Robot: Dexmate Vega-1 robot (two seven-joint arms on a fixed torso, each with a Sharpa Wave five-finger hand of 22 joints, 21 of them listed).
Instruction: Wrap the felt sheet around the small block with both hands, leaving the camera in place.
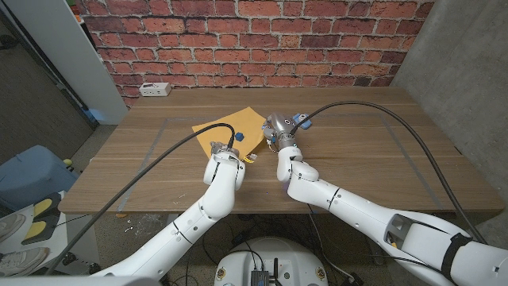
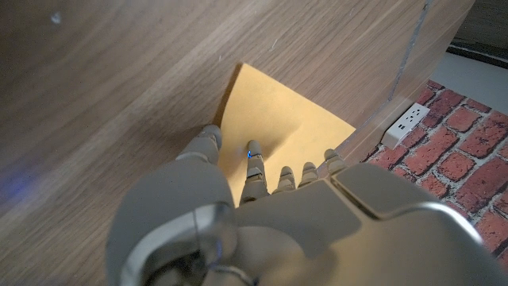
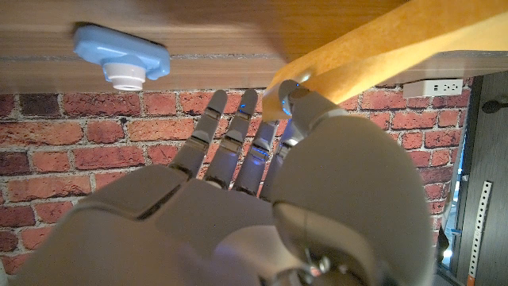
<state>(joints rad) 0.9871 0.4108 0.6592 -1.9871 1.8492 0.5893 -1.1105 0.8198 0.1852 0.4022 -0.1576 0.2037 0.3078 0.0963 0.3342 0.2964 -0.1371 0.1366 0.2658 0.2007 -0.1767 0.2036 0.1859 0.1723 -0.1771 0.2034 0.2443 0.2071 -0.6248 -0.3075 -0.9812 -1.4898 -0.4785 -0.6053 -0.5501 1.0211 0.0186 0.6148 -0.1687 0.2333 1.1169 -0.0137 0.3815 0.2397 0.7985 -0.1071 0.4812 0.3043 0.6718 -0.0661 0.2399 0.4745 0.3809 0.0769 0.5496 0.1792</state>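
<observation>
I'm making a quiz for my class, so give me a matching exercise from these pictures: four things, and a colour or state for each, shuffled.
1. felt
2. camera
3. power strip
4. right robot hand

A. blue
B. pinching the felt's edge
C. yellow
D. white

Pairs: 1-C, 2-A, 3-D, 4-B

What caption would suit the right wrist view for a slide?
Right hand pinches the yellow felt sheet's edge, with the blue camera on the wooden table.
</observation>
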